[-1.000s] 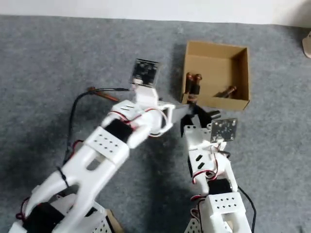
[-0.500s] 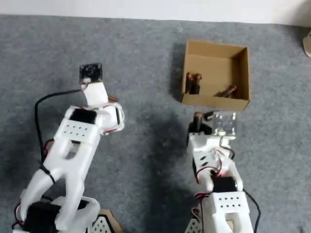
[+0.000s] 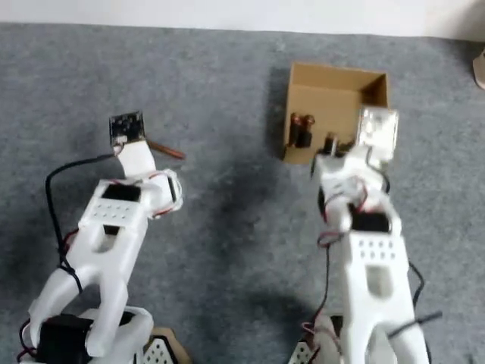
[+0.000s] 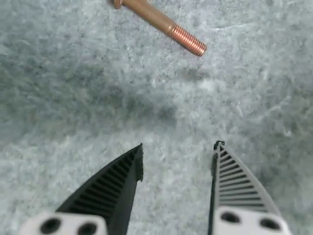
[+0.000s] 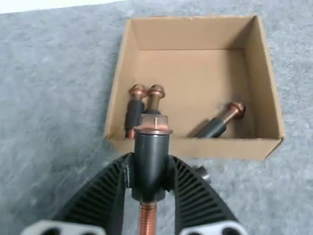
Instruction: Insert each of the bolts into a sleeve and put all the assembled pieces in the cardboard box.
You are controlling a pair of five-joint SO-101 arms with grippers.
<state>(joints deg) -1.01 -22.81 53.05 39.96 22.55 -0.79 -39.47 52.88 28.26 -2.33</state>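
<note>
A bare copper bolt [image 4: 159, 22] lies on the grey carpet just ahead of my left gripper [image 4: 178, 147], which is open and holds nothing. From above, that bolt [image 3: 165, 149] rests beside the left arm's tip. My right gripper [image 5: 150, 166] is shut on an assembled piece [image 5: 150, 147], a bolt standing upright in a dark sleeve. It hovers at the near wall of the cardboard box [image 5: 190, 63]. From above, the held piece [image 3: 330, 142] sits at the box [image 3: 333, 76] front edge. Three assembled pieces [image 5: 155, 100] lie inside the box.
Grey carpet covers the table, with open floor between the arms and left of the box. The left arm [image 3: 114, 220] and right arm [image 3: 367, 258] stand well apart. A pale object [image 3: 479, 70] sits at the far right edge.
The left arm swung left, away from the right gripper, and stopped by the loose bolt. The right arm carried the assembled piece forward and right, up to the box.
</note>
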